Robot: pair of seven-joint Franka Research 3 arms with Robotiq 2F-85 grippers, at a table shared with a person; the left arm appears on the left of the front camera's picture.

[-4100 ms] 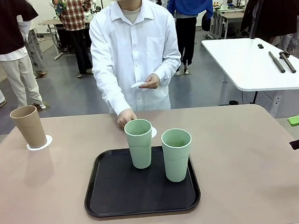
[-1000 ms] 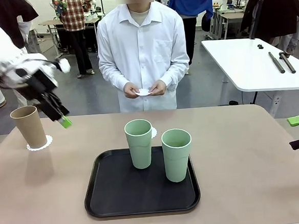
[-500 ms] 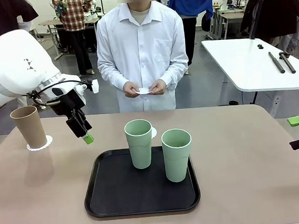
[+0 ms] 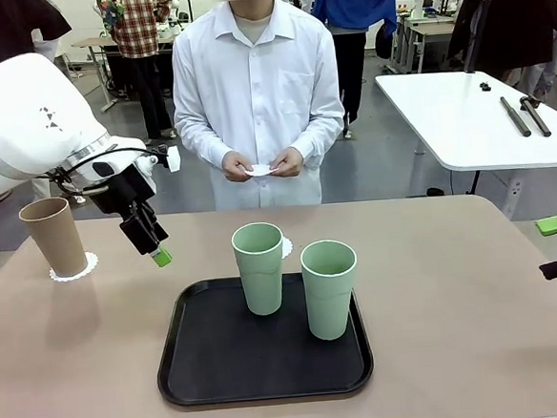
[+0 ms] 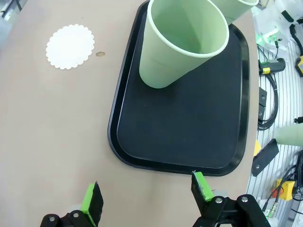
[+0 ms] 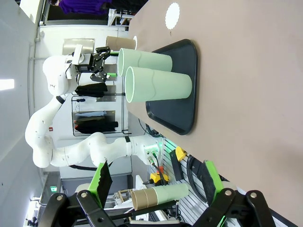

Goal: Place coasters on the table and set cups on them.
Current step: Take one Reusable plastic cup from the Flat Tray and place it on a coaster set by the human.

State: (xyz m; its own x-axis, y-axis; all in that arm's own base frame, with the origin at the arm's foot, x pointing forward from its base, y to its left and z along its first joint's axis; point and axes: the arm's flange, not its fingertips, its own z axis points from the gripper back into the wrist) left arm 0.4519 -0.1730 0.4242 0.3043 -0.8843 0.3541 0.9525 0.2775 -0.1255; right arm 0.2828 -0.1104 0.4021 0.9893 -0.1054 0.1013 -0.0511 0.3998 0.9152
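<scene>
Hovering left of the tray [image 4: 223,366], the left gripper [image 4: 157,255] stands wide, likely aiming at the far mint cup [image 4: 260,268], whose coaster [image 5: 71,46] lies just behind; right gripper [image 6: 156,182] wide too.

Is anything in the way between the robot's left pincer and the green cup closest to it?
No, nothing visible is in the way. The left pincer hangs open over the bare table, just left of the black tray. The closest green cup stands on that tray, with only open air between them.
</scene>
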